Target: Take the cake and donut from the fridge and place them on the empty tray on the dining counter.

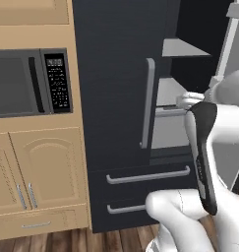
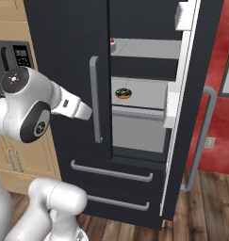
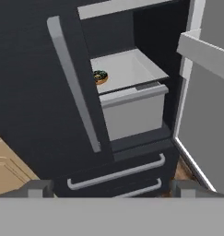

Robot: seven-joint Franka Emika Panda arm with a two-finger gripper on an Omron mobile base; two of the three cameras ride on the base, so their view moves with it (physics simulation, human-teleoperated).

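Fridge (image 2: pixel 69 70): right door (image 2: pixel 191 117) swung open, left door shut w/ its long grey bar handle (image 2: pixel 94 99) vertical. Two drawer fronts below, each w/ a horizontal bar handle.

Right base view: donut (image 2: pixel 123 93) lies flat on the middle light grey shelf (image 2: pixel 144 92), near its front left corner, close behind the edge of the shut door. Glazed face up, ring hole axis vertical; as a ring it has no long axis. Cake (image 2: pixel 112 45) sits on the shelf above, at the far left, partly cut off by the door edge; white body w/ red top visible, but too small to tell which way the wedge tip points.

Left base view: fridge interior seen obliquely; shelves visible, robot arm (image 1: pixel 204 147) covers much of the opening. Microwave (image 1: pixel 30 81) set in tan cabinets (image 1: pixel 37 167) left of the fridge.

Hand view: donut (image 3: pixel 100 76) on the shelf just behind the shut door's edge, above a light grey drawer (image 3: pixel 132 110). Gripper (image 3: pixel 111 188) fingertips sit at opposite bottom corners, i.e. spread wide, nothing between them. Gripper is well apart from the donut, outside the fridge
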